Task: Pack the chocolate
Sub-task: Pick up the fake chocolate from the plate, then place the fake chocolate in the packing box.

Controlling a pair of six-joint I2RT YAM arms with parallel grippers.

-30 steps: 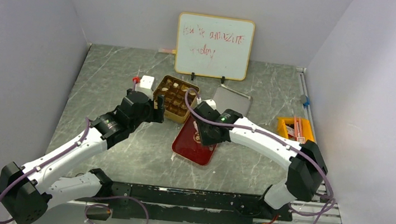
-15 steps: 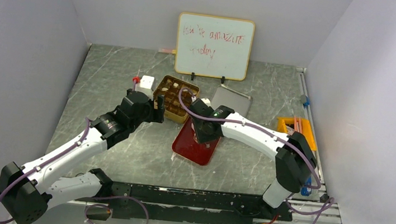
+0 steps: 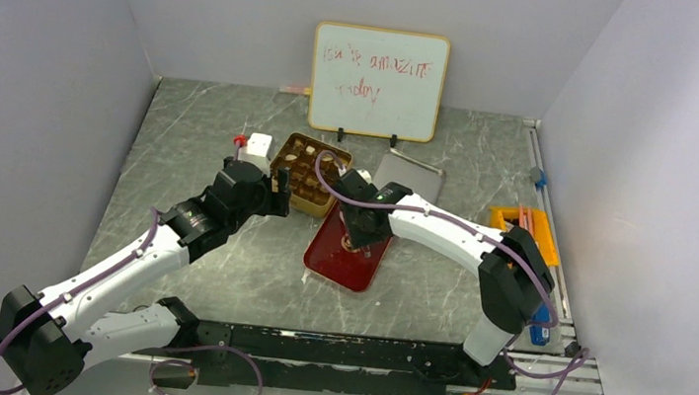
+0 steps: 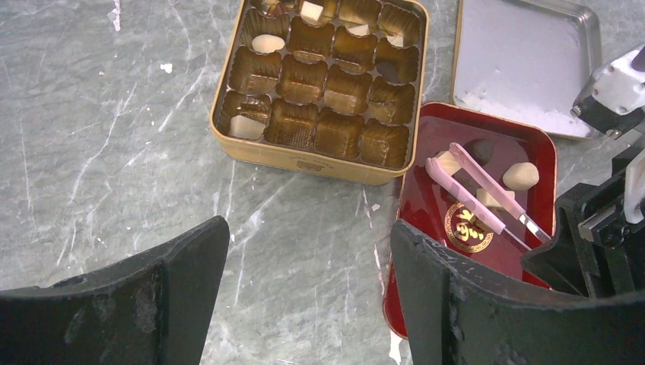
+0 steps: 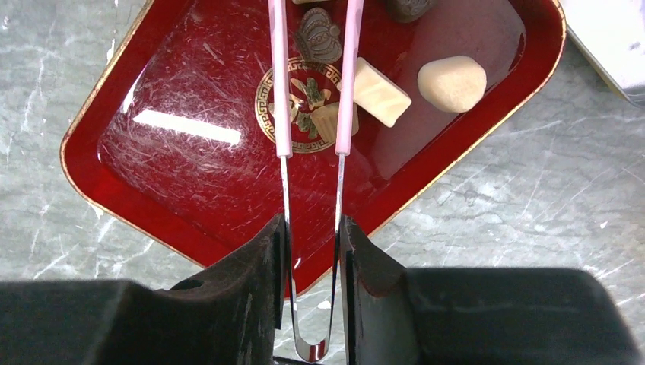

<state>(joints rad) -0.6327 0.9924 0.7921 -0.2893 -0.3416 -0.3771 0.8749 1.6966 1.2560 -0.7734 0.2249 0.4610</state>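
Just tweezers [image 5: 280, 91] (right hand [image 5: 312, 225]) above chocolate [image 5: 380, 92]

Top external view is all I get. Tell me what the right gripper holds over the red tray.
Observer: The right gripper is shut on pink tweezers, their arms reaching out over the red tray.
Operator: Name the chocolate on that tray.
Observer: A dark crown-shaped piece between the tweezer arms, a cream bar and a rounded cream piece beside them.
Operator: Report the left gripper.
Observer: The left gripper is open and empty, facing the gold tin, most cups bare.
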